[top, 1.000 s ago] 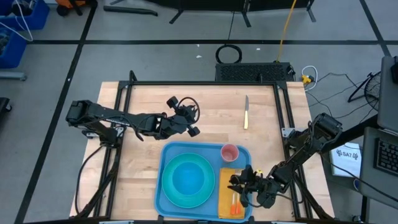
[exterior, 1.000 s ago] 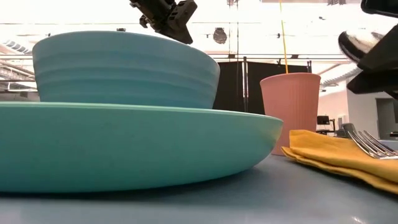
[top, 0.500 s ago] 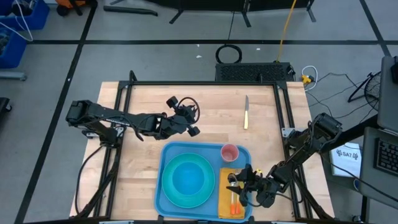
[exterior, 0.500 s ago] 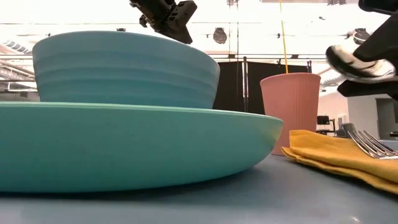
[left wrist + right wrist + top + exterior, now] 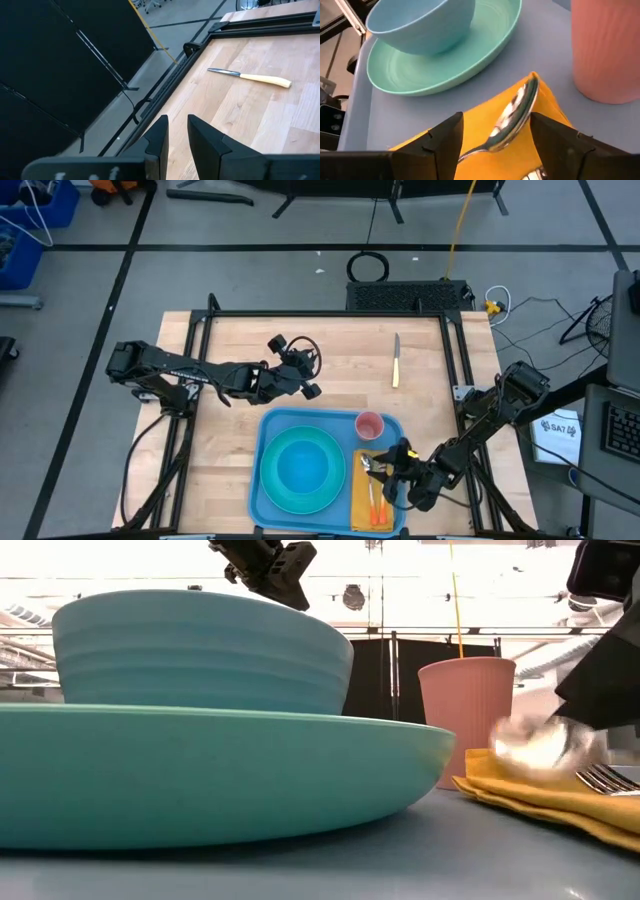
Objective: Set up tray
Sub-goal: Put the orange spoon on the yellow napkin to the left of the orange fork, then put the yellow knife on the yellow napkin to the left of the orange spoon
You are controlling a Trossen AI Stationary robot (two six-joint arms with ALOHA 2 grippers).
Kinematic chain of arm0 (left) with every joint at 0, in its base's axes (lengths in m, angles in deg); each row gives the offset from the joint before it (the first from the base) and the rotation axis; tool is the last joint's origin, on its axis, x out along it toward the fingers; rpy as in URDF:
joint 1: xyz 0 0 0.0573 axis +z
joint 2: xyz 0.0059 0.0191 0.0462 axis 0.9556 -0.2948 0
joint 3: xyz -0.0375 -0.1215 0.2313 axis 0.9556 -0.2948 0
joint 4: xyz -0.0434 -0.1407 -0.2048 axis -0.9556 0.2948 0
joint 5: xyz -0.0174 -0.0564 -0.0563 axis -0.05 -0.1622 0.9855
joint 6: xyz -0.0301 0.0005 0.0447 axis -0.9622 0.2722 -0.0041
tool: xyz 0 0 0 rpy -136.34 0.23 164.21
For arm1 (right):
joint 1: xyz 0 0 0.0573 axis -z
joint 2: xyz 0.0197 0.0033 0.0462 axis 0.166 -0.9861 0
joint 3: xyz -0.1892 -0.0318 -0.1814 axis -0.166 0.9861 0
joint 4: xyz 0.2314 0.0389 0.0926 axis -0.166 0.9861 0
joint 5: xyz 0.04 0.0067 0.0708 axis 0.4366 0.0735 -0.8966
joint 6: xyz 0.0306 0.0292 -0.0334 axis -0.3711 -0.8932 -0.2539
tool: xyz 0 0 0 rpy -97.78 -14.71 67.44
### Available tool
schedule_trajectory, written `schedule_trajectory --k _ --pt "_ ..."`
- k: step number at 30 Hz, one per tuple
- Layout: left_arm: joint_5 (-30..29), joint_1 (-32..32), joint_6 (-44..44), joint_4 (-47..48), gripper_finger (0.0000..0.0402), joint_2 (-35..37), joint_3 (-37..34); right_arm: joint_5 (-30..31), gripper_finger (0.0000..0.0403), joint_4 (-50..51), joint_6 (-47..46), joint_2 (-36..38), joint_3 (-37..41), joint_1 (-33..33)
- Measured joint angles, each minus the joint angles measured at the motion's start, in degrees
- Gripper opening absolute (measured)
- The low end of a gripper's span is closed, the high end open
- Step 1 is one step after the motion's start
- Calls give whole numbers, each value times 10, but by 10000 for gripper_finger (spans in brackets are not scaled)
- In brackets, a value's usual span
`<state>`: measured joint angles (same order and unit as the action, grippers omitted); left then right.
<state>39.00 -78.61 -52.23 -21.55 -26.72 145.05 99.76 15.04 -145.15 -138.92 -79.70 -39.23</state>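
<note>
The blue tray lies at the table's near edge. It carries a turquoise plate with a bowl on it, a pink cup and an orange napkin with a fork. My right gripper hangs low over the napkin, fingers spread. A metal spoon lies between them on the cloth, its bowl toward the cup. The low view shows the spoon blurred. My left gripper hovers beyond the tray with a narrow gap, holding nothing. My right gripper stands open on either side of the spoon's bowl, coming at it low from the table's right side. I cannot tell whether a finger touches the handle, since its end runs below the picture's edge.
A knife with a pale handle lies on the bare wood toward the far right. A black frame borders the far and side edges. Open wood lies left of the tray.
The right gripper has come down toward the napkin with the spoon. In the low view the spoon went from above the cup's rim height down to the napkin's surface. The left arm has kept still.
</note>
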Motion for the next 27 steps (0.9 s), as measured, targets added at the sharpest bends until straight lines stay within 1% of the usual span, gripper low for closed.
schedule_trajectory --k 7,12,14,16,21,27 --pt "0 0 0 0 76 0 0 2 219 62 -61 0 0 0" --pt "0 0 0 0 76 0 0 -4 211 54 -59 0 0 5" --pt "0 0 0 -1 76 0 0 -15 201 42 -39 1 0 8" --pt "0 0 1 -1 76 0 0 -11 191 36 -19 13 0 9" --pt "0 0 1 -2 76 0 0 27 166 51 34 72 -1 8" --pt "2 1 0 -3 76 0 0 89 150 115 121 166 -1 16"
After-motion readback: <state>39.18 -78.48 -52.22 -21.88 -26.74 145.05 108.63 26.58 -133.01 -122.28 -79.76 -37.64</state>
